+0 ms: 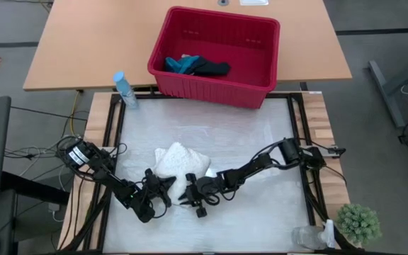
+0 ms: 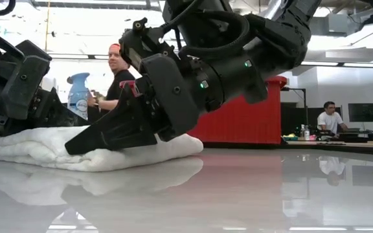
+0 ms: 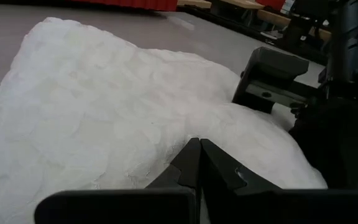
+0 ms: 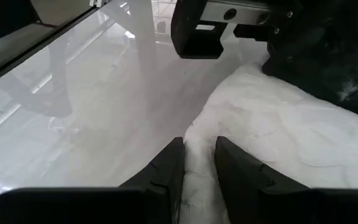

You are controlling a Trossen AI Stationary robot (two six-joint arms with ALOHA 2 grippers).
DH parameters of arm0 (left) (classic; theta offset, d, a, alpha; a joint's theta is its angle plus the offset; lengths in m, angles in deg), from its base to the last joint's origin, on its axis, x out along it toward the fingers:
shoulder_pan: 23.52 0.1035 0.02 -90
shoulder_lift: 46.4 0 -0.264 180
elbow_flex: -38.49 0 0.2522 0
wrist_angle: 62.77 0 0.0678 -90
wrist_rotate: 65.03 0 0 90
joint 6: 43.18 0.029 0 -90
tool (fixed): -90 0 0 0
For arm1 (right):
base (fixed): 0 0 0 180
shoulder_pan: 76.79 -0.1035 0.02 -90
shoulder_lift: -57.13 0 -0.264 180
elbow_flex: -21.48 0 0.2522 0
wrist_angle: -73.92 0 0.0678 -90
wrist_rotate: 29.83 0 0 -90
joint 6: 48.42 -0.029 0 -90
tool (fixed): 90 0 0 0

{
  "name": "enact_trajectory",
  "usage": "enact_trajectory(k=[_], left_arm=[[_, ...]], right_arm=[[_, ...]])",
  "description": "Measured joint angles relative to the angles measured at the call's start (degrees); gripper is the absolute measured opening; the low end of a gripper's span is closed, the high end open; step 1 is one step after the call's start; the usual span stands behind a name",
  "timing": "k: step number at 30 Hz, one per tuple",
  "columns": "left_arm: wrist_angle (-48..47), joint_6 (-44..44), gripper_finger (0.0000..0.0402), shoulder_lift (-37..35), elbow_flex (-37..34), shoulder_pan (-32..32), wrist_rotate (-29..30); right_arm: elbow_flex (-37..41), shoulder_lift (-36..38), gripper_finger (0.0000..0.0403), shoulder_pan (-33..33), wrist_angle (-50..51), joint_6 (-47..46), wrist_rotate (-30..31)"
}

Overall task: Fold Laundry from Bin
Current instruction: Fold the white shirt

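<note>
Grippers meet at the near-centre of the counter (image 1: 261,142), both on the white cloth. Right gripper (image 4: 199,155) has its fingers (image 4: 166,163) set a little apart w/ a fold of the white lacy cloth (image 1: 179,161) pinched between them, right at the cloth's edge where it lies on the glossy surface. Left gripper (image 3: 199,152) is pressed fully together, tips touching, lying against the same cloth from the other side; can't tell if any fabric is caught in the tips. In the low view the right gripper (image 2: 83,145) angles down onto the folded cloth (image 2: 128,152), and the left arm's dark body sits at that cloth's other end.

White cloth is a low, loosely folded stack, roughly triangular from above, between the two arms.

Red bin (image 1: 257,53) stands at the far edge of the work surface, partly over the tan wooden table (image 1: 91,42) behind. Inside it, toward one end: teal-blue item (image 1: 180,64) just beside and touching dark navy item (image 1: 211,69); rest of the bin floor is bare.

Blue spray bottle (image 1: 124,88) stands near the bin's left corner; no readable label. Small green plant (image 1: 358,223) and a clear container (image 1: 307,237) sit at the near right corner. Two people (image 2: 116,81) show in the room beyond, low view.
</note>
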Motion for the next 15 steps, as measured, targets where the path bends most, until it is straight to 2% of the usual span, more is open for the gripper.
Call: enact_trajectory(k=[8,11,15], left_arm=[[0.1,3.3,0.0,-4.96,-0.03,0.02,1.8],[0.14,9.86,0.0,-10.14,-0.04,0.02,1.76],[-0.07,23.63,0.0,-19.66,-0.04,-0.02,-2.4]], right_arm=[[0.03,-0.11,0.0118,-0.35,1.09,-0.4,0.55],[0.07,-0.11,0.0118,-0.35,1.3,-0.46,0.57],[0.1,-0.11,0.0118,-0.37,1.33,-0.47,0.59]])
